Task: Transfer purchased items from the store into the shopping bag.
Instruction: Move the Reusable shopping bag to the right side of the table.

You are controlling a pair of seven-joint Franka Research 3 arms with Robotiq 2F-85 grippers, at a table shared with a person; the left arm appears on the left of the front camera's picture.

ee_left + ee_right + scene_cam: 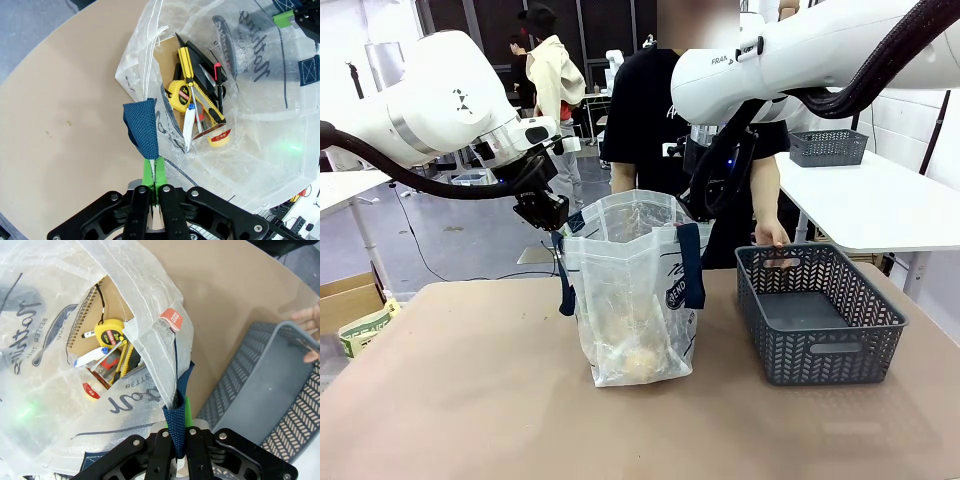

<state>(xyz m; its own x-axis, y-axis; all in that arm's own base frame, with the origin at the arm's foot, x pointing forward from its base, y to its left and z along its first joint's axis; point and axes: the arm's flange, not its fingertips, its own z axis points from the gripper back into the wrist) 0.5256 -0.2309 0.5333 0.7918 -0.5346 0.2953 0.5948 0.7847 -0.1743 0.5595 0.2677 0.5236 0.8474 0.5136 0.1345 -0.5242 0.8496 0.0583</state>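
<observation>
Shopping bag (630,300) held open by 2 grippers, goods already inside.
It stands on the surface (450,400) beside a grey basket (820,360) that looks empty, with a person's hand (772,237) at its far rim. The left gripper (152,170) has its fingers clamped on the bag's rim at a navy strap (142,127). The right gripper (180,412) has its fingers clamped on the other strap (184,390). A yellow tape measure (179,95) and a utility knife (202,97) lie inside. Loading seems done, and the next move likely needs an even lift.

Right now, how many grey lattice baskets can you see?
2. The near basket stands on the brown table right of the shopping bag, a person's hand at its far rim. The far basket sits on the white table behind. Others may be hidden from view.
</observation>
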